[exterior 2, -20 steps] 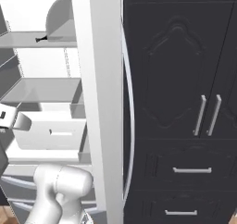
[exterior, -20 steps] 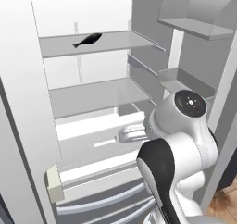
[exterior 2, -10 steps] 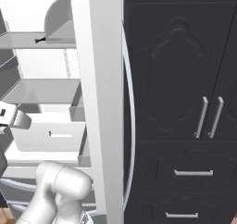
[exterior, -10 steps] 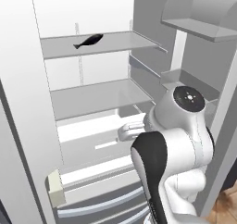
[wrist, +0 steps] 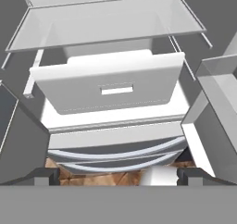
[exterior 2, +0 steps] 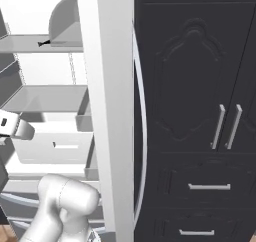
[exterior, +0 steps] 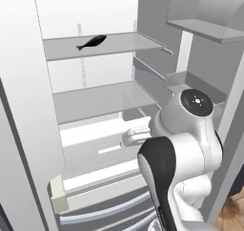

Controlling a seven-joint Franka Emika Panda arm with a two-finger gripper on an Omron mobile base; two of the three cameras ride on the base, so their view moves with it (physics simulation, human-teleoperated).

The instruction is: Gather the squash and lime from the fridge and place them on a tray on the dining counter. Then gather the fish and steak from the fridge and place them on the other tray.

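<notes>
Up top, the fish [exterior: 91, 42] lies dark, slim, pointed-tailed.

Smooth translucent glassy fridge shelves [exterior: 102, 99], matt white plastic drawer [wrist: 109, 82], glossy arm [exterior: 183, 151].

Arm [exterior: 186, 144] and wrist hardly moved relative to the fridge [exterior: 95, 101] drawer — base views shifted slightly.
</notes>
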